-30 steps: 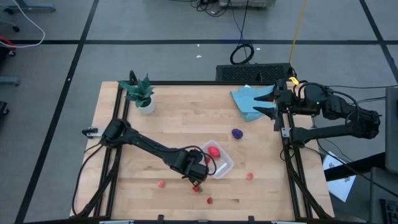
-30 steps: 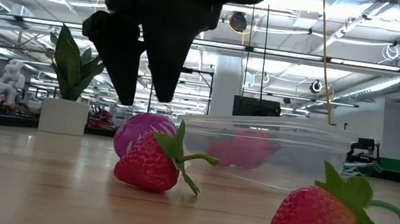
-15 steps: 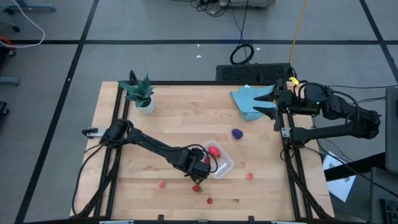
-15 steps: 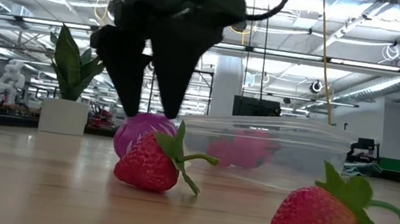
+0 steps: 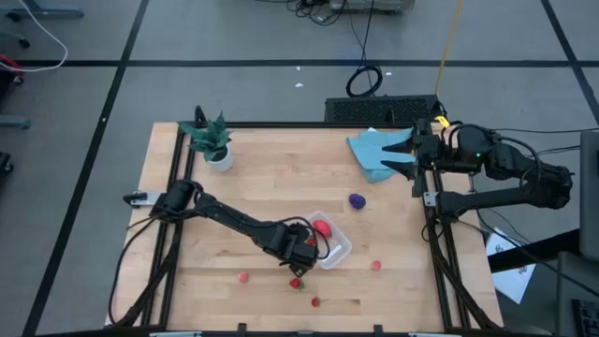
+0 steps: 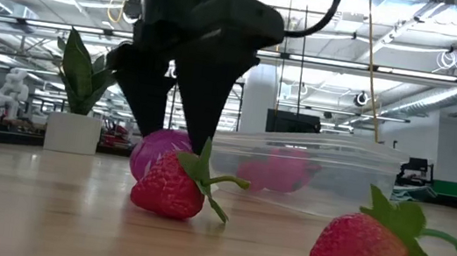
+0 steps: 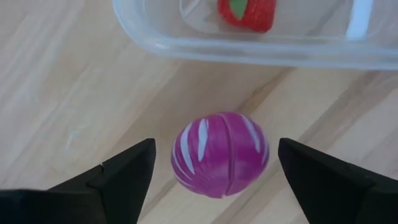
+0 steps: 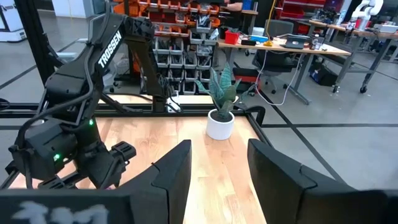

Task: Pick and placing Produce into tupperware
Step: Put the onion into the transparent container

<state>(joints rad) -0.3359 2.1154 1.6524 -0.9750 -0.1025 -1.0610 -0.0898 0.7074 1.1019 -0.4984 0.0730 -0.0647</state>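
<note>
1. Wooden table (image 5: 271, 187) planks are seen carrying scattered toy produce; nearest in the low view is a strawberry (image 6: 364, 250), with a second strawberry (image 6: 169, 186) behind it.
2. Behind that, the left gripper (image 7: 211, 163) is lowered with its fingers spread on either side of the magenta striped fruit (image 7: 220, 153), not touching it.
3. Just beyond, the tupperware (image 5: 335, 245) is seen holding a red piece (image 5: 322, 227).
4. Farther off, a dark purple fruit (image 5: 357, 200) lies alone.
5. At the far right edge, the right gripper (image 5: 401, 153) is held parted over a blue cloth (image 5: 372, 152).
</note>
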